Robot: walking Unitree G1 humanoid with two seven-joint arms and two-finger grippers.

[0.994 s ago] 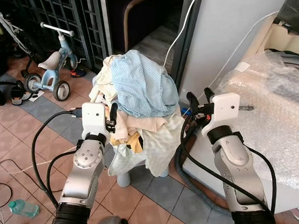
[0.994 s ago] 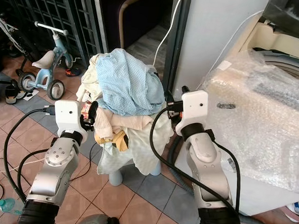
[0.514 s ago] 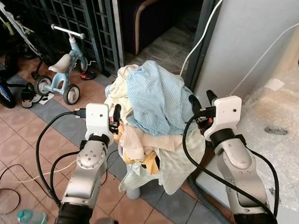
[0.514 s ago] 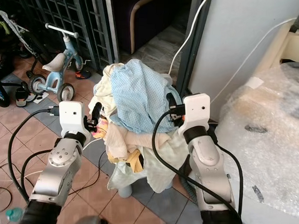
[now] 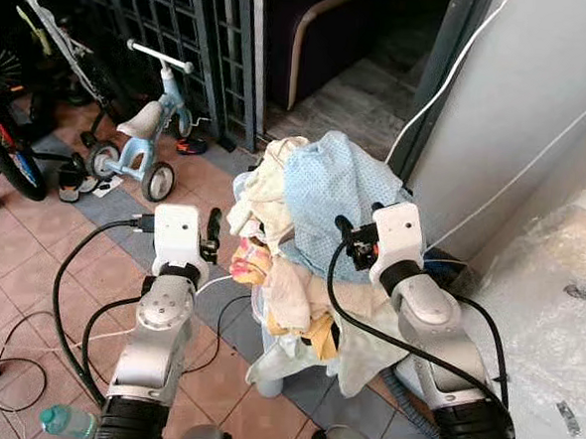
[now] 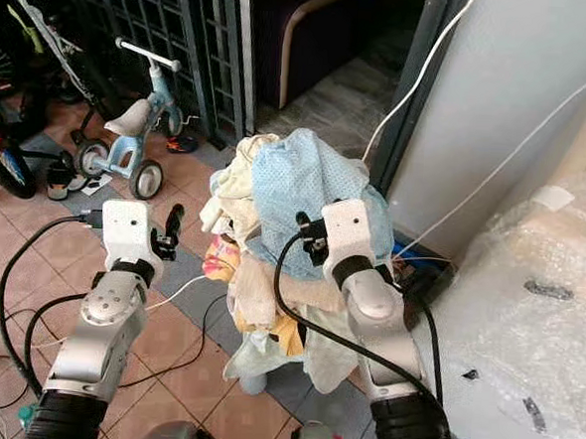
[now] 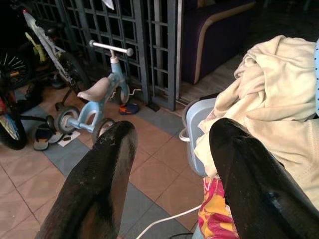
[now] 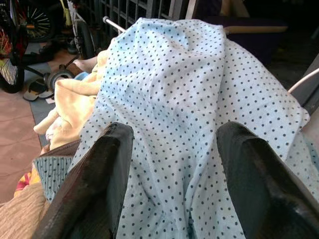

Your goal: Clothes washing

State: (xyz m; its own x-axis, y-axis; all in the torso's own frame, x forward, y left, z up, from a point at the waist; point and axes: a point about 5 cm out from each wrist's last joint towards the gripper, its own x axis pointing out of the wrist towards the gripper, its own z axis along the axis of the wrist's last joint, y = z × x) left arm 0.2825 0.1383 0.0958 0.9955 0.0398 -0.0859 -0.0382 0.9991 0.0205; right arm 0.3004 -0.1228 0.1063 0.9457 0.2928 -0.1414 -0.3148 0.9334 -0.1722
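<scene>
Where laundry pile [image 5: 317, 231] sits, end effectors (spread)

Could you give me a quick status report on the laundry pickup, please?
Right gripper open, against the blue dotted cloth topping the laundry pile. Left gripper open, beside the pile. Nothing gripped.
</scene>
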